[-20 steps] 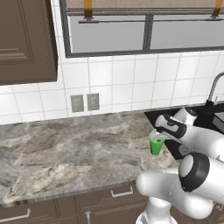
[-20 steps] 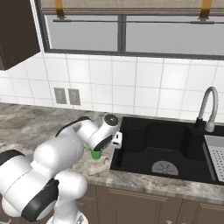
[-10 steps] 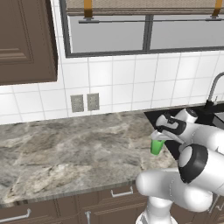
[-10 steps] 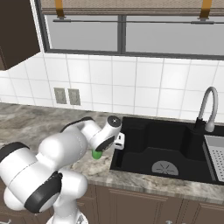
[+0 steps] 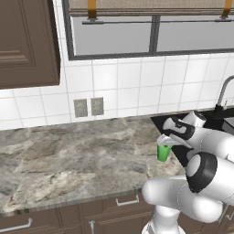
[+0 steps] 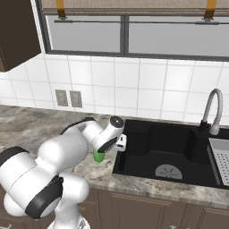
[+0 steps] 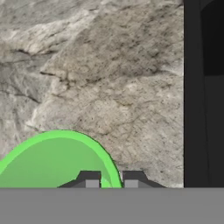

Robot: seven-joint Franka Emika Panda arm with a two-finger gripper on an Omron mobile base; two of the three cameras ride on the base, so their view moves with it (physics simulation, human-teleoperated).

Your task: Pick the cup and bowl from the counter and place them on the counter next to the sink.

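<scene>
Green cup [image 5: 163, 152] stands upright on the counter [image 5: 82, 155] beside the sink [image 6: 170, 152], directly under the gripper [image 7: 111, 180]. Narrowly parted jaws straddle its rim wall; whether they grip it I cannot tell.

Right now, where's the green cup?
The cup stands on the counter just left of the sink, under the gripper, whose fingers straddle its rim.

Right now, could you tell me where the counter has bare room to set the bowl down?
The counter lies bare from the cup leftward to the outlets. It is crowded by the sink edge, where pincer and cup sit.
</scene>
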